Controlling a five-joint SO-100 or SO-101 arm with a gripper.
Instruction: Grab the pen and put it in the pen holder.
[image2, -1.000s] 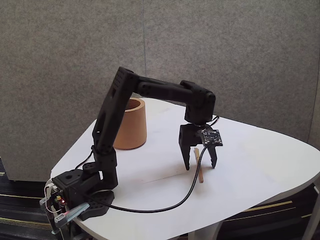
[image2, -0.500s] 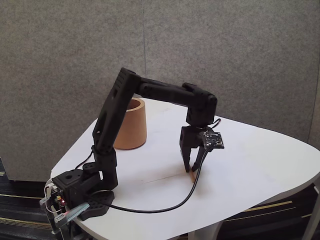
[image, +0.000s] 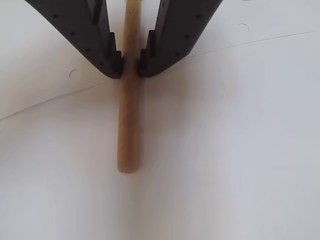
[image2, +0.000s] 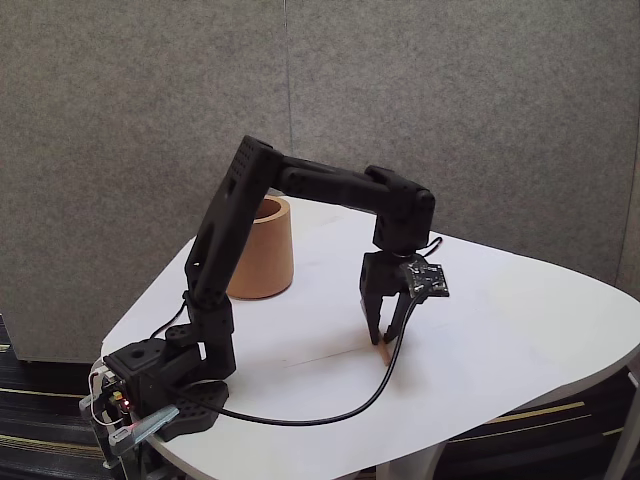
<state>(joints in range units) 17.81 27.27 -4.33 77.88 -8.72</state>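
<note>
My gripper (image: 130, 67) pinches the pen (image: 129, 120) against the white table (image2: 520, 320).
In the wrist view the pen runs down frame centre; in the fixed view the pen holder (image2: 262, 250) stands left of centre, its inside partly hidden from me.

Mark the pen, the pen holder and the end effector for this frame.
pen (image: 128, 125), wrist view: mid shaft, below the fingertips.
pen holder (image2: 262, 260), fixed view: outer wall, right of the arm link.
end effector (image: 130, 64), wrist view: between its fingertips, closed on the pen.
</note>
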